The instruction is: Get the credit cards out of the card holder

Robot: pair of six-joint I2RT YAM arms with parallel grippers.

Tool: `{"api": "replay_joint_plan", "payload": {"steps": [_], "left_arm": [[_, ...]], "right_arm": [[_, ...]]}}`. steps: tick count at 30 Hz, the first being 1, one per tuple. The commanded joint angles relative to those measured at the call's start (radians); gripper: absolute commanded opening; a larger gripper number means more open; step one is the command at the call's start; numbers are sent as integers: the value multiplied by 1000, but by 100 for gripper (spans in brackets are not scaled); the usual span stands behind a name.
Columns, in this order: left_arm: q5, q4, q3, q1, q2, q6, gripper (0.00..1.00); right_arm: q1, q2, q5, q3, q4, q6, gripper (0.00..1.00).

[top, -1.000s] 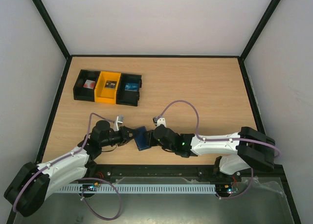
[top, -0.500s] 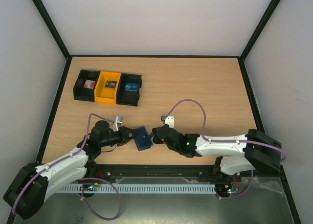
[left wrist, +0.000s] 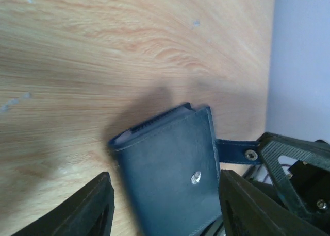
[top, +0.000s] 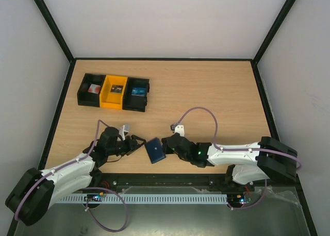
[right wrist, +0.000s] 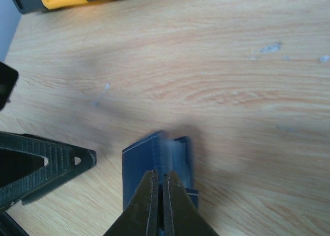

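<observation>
- The card holder (top: 154,151) sits by the table's (top: 216,91) near edge, left of centre. Bare wood lies far and right, with bins (top: 113,91) at the far-left corner.
- The right gripper (top: 165,144) is pinched on its tab (strap straight). The left gripper (top: 138,145), clamped a moment ago, now stands spread and has let go.
- Slot contents are blurred; I cannot read them.

The wooden table (top: 216,102) spreads out in front of me, pale and grained, with a few faint scuffs on it in my right wrist's view. At its far left corner three open bins sit in a row, touching: a black bin (top: 81,97), a yellow bin (top: 111,103), then a second black bin (top: 135,106). White walls (top: 154,19) close it in, edged by black frame bars (top: 51,24).
</observation>
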Motion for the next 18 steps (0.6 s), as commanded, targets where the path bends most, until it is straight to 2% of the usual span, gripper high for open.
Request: {"api": "replay_joint_plan", "payload": {"steps": [1, 3, 7, 13, 18], "left_arm": [[-28, -105, 62, -2, 25, 97, 63], [-47, -136, 80, -3, 13, 107, 69], [-64, -176, 106, -3, -24, 119, 73], [-33, -206, 114, -3, -94, 116, 78], [5, -188, 74, -2, -162, 102, 80]], "right_arm": [[-5, -41, -12, -40, 31, 18, 2], [-7, -59, -10, -40, 18, 20, 2], [-7, -96, -34, -46, 30, 31, 2], [-7, -110, -180, -74, 184, 64, 2], [-5, -58, -303, -60, 302, 93, 2]]}}
